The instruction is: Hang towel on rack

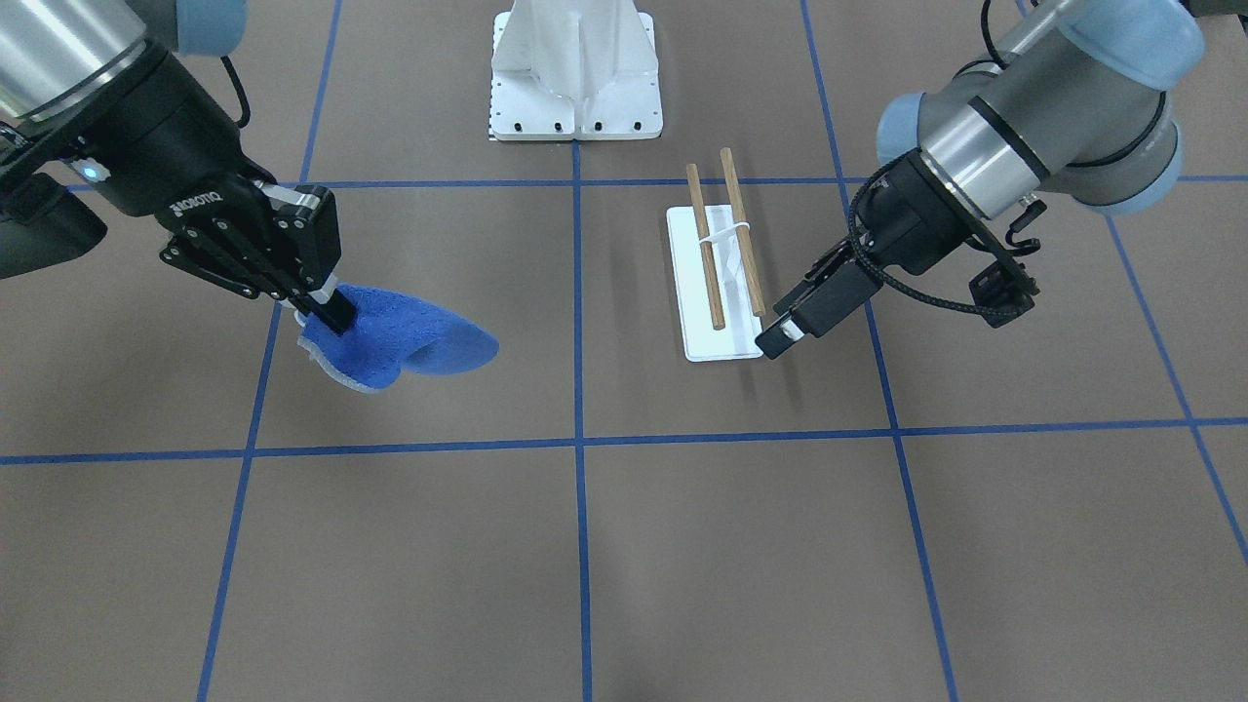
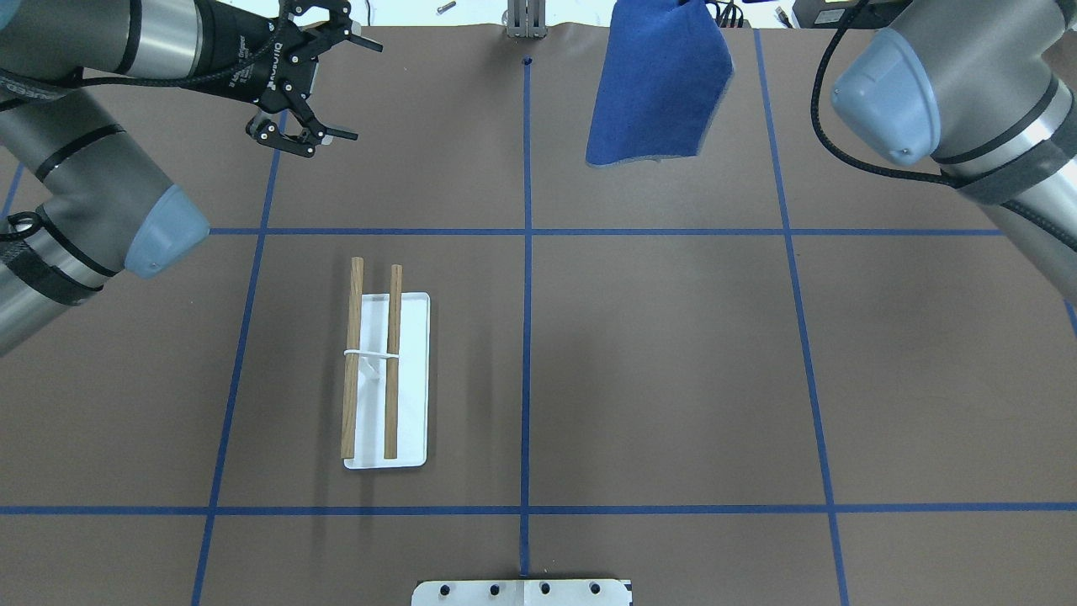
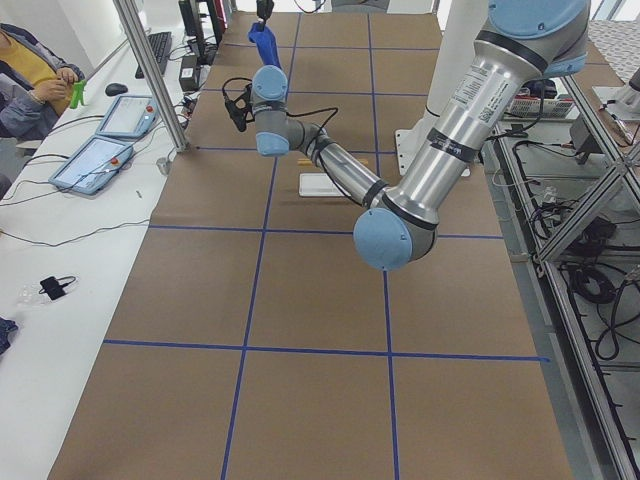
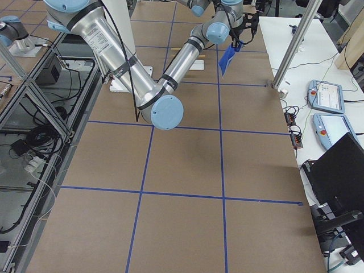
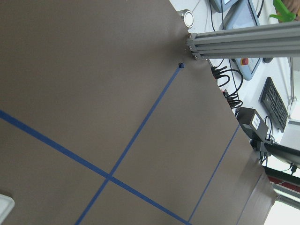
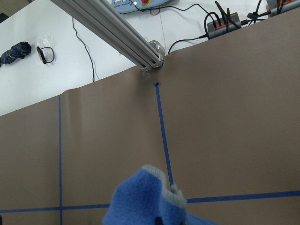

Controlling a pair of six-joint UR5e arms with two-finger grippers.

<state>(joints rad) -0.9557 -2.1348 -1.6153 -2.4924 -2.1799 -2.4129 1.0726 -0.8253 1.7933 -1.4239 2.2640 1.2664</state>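
The towel (image 1: 405, 343) is a bright blue cloth with pale edging. It hangs in the air from my right gripper (image 1: 327, 310), which is shut on its top edge. It also shows in the overhead view (image 2: 656, 93) and the right wrist view (image 6: 145, 201). The right gripper itself is past the top edge of the overhead view. The rack (image 1: 741, 229) has two wooden bars on a white base (image 2: 412, 379) and stands on the table on my left side. My left gripper (image 2: 362, 88) is open and empty. It hovers beyond the rack's far end (image 1: 780, 336).
The brown table has a grid of blue tape lines (image 2: 527, 337). The robot's white base plate (image 1: 575, 78) is at the near edge. An aluminium post (image 2: 526, 17) stands at the far edge. Tablets and cables lie beyond it, and an operator (image 3: 30, 80) sits there.
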